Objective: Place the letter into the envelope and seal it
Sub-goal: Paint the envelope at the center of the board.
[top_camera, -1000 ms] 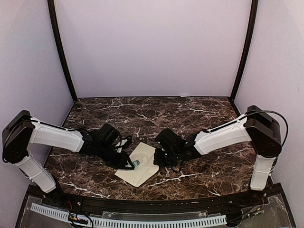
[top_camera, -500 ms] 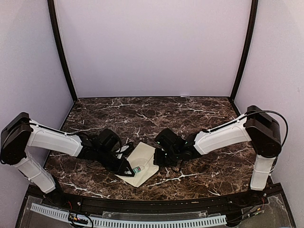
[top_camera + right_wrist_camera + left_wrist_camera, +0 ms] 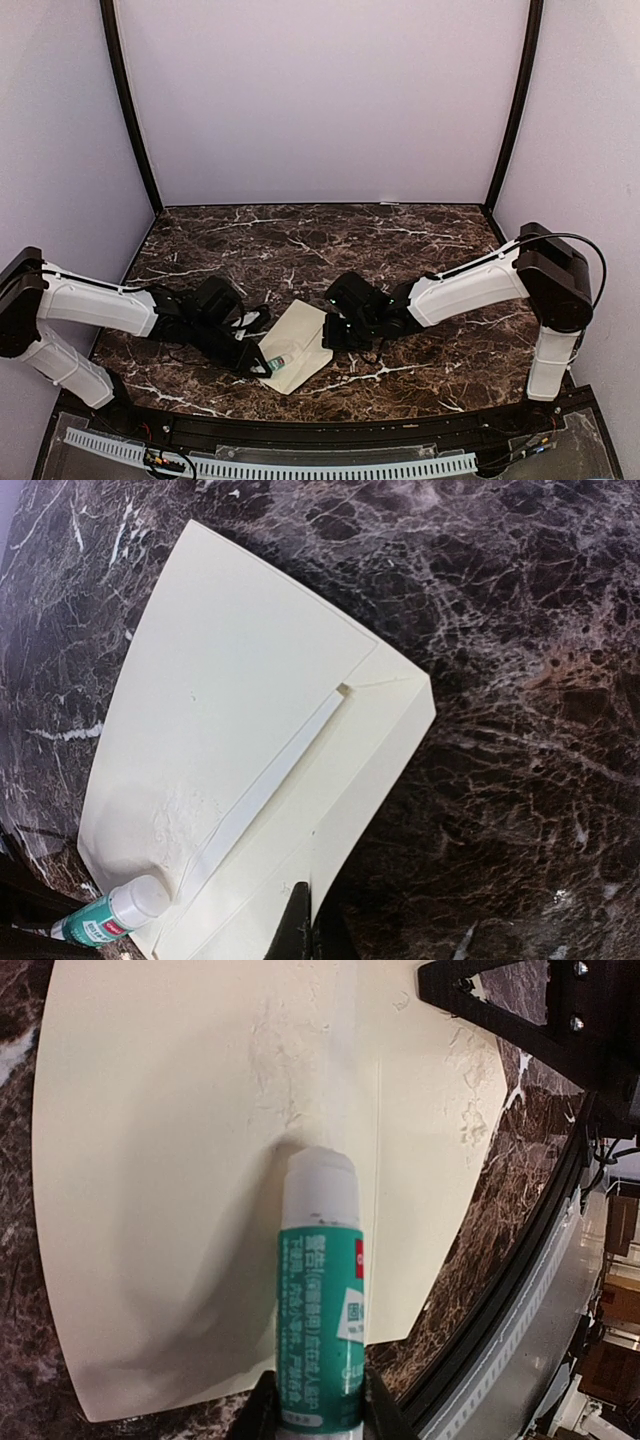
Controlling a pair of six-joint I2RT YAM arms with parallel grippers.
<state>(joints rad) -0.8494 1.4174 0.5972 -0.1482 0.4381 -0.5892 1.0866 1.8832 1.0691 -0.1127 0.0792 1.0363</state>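
Two robot arms reach in low from either side of a dark, white-veined marble surface (image 3: 400,240) and meet near its front middle. On the left, the white left arm (image 3: 95,305) stretches rightward, and its left tool (image 3: 262,362) pinches a glue stick (image 3: 278,360) with a green label and a white tip. In the left wrist view the two dark fingers clamp the lower body of the stick, and its white tip presses onto the paper. Next comes the envelope (image 3: 300,335), plain cream, lying flat on the surface between the two tools with one corner pointing toward the front edge. Close up, its face shows crusty white smears around and beyond the stick's tip, and a narrow paler strip runs along one fold. At the envelope's right side sits the right tool (image 3: 335,335), its fingers pressed together with the envelope's thin edge between them. The right wrist view shows their dark tip meeting the envelope's near edge. Behind it, the right arm (image 3: 470,285) angles back to its base at the far right.
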